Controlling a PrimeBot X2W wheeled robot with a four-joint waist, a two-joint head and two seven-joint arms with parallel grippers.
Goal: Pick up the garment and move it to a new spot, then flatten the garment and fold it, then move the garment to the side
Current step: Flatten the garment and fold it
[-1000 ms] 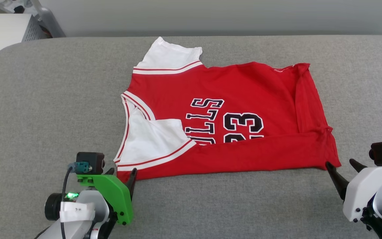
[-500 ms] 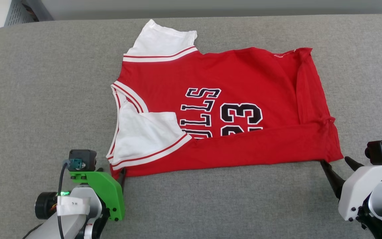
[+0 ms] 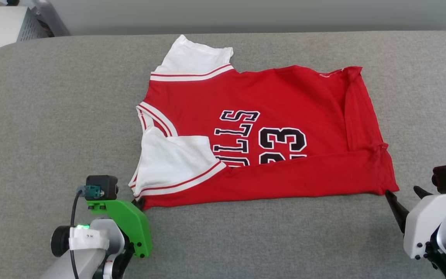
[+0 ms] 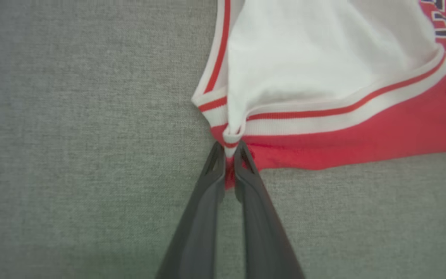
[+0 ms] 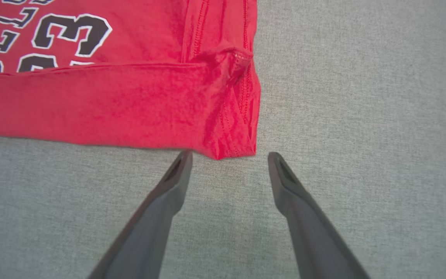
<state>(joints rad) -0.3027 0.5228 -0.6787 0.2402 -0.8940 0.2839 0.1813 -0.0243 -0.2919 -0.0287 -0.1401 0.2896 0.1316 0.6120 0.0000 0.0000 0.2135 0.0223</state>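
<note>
The garment (image 3: pixel 269 135), a red jersey with white sleeves and a black "BULLS 23" print, lies sideways on the grey surface, its near long edge folded over the print. My left gripper (image 3: pixel 141 202) is at the near left corner, shut on the garment's corner where the sleeve trim meets the red fold (image 4: pixel 229 149). The right gripper (image 3: pixel 405 195) stands open at the near right corner, and that red hem corner (image 5: pixel 232 149) lies just ahead of its fingertips, between them but untouched.
The grey padded surface (image 3: pixel 52 116) stretches wide around the garment on all sides. A white cabinet with a perforated side (image 3: pixel 10 29) stands beyond the far left corner. A pale wall runs along the back.
The left gripper has shut on the garment's near left corner. The head camera has shifted a little. The right gripper stays open by the right corner.
</note>
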